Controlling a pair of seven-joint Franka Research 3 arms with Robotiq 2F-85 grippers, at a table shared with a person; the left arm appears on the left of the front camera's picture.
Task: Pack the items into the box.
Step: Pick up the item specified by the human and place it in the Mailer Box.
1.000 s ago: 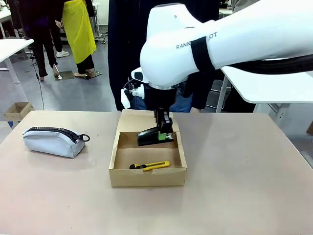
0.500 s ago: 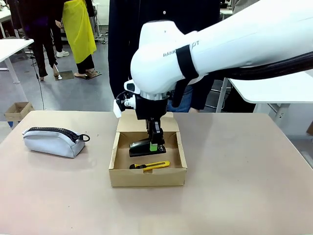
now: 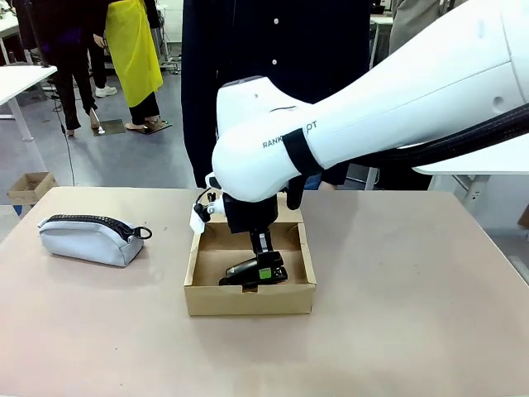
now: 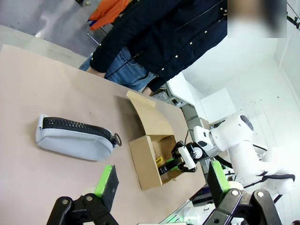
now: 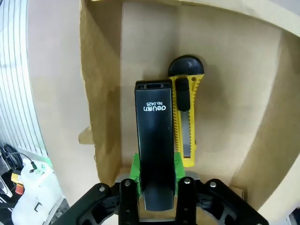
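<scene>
Now the right gripper (image 5: 157, 172) pinches the black stapler (image 5: 153, 136) by its rear end inside the box (image 3: 248, 299), just beside the yellow utility knife (image 5: 186, 117); whether it rests on the floor is unclear. Stiff and probably fairly heavy, it should grip well across its flat sides; the left gripper (image 4: 161, 180) hangs spread, empty.

Stapler (image 5: 156, 154), right wrist view: white print on the black top cover, brand "deli" with "No.0425" under it. Both lines read upside down in this view. The print sits at the stapler end nearest the middle of the box (image 5: 101, 93) floor, away from the box wall. Right arm (image 3: 372, 107), front view: grey lettering on the white shell reads "RANK", then "OT". A black strap (image 3: 295, 153) covers the letters between them.
</scene>
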